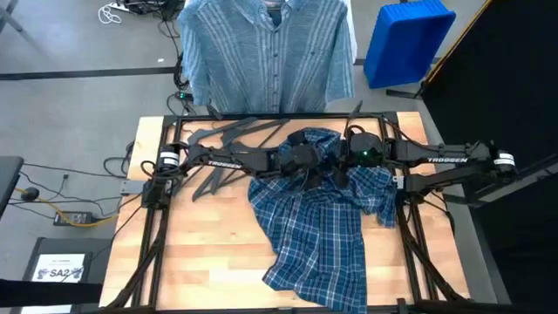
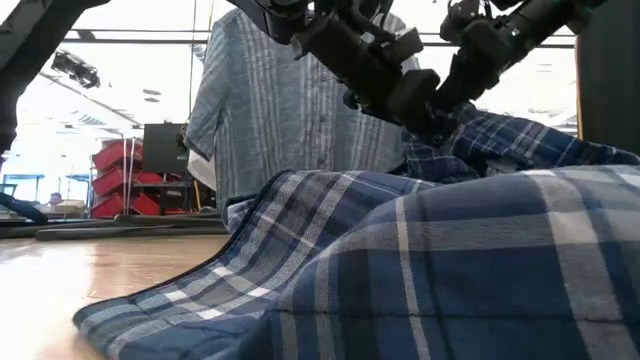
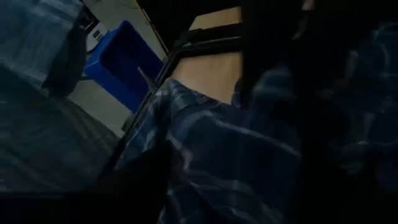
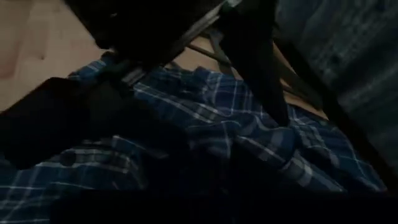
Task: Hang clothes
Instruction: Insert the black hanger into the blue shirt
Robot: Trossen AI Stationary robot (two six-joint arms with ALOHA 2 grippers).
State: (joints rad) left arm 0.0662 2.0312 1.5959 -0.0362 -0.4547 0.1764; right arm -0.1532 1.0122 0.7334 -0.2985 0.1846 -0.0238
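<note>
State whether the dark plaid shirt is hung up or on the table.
On the table: the plaid shirt lies crumpled on the wooden table.

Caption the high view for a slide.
Both grippers, left and right, meet over the plaid shirt on the table; striped shirt hangs behind.

the table (image 1: 218,262) is seen from overhead and level; the plaid shirt (image 2: 450,270) is shared by all views.

This looks like a robotics lab or workshop: a wooden surface (image 1: 209,235) in a black metal frame (image 1: 161,218), cables and a power strip (image 1: 74,217) on grey floor, red storage bins (image 2: 125,180) and a blue bin (image 1: 408,39) behind.
</note>
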